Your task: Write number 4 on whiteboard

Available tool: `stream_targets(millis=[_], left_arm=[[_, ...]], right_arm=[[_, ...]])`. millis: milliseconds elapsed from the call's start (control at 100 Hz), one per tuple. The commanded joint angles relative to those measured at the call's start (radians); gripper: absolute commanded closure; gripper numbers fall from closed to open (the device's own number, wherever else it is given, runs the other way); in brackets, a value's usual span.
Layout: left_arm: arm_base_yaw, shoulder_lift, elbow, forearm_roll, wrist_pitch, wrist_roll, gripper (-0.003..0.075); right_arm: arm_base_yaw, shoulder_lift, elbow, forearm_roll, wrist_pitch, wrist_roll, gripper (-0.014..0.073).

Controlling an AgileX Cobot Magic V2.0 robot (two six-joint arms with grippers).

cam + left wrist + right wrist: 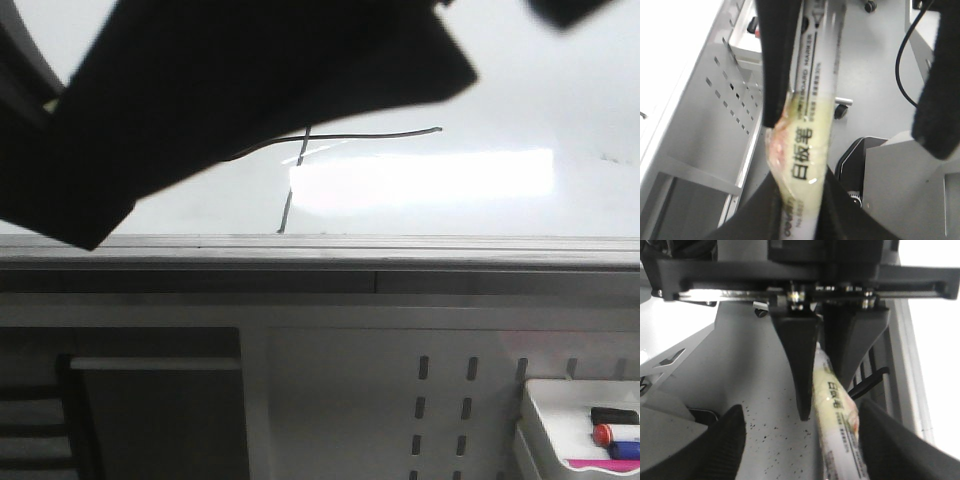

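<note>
**Figure 4 on the board, marker between two grippers**

Front view: number 4 (370,134) drawn in thin black line on the whiteboard (500,90), about midway along the near edge and just behind the grey edge rail (300,245). Long bar running parallel to that near edge, free end pointing toward the right edge. Slanted upright crossing it and leaning down almost to the rail. Open top hidden behind a dark, blurred arm (230,90) filling the far left corner. Below the rail, a perforated panel (440,400) and a tray (575,400) of spare pens.

Left wrist view: left gripper (800,205) clamped on the whiteboard marker (807,135), printed barrel running lengthwise straight out from between the fingers. Neither end of the marker visible.

Right wrist view: right gripper (810,435) closed tight, one finger either side of the same barrel, touching both sides.

Judged a handover, with the figure apparently complete. Best done by keeping the right fingers closed squarely across the barrel, well clear of the left fingers, and releasing the left clamp only once that grip is firm. Worth avoiding any twist along the marker's length.
</note>
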Motion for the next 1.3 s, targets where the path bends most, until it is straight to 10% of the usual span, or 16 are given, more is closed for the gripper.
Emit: stream_targets(millis=[0,300,590,1290], left_arm=[[0.004,-0.013,-0.034,-0.041,-0.093,-0.034,0.0740],[0.004,0.085,-0.034,-0.081,-0.161,-0.101,0.0741],[0.004,0.193,-0.034,-0.230,-0.451,-0.182,0.0741],[0.004,0.325,-0.018,-0.549,-1.069,-0.269,0.0741]], right_arm=[[0.001,-0.068,-0.048,0.035,-0.006,0.008,0.0146],[-0.043,-0.267,-0.057,0.035,-0.089,0.048,0.0195],[-0.253,-0.383,-0.051,0.035,-0.055,0.107,0.0666],[-0.423,-0.416,0.023,0.035,-0.048,0.138,0.0658]])
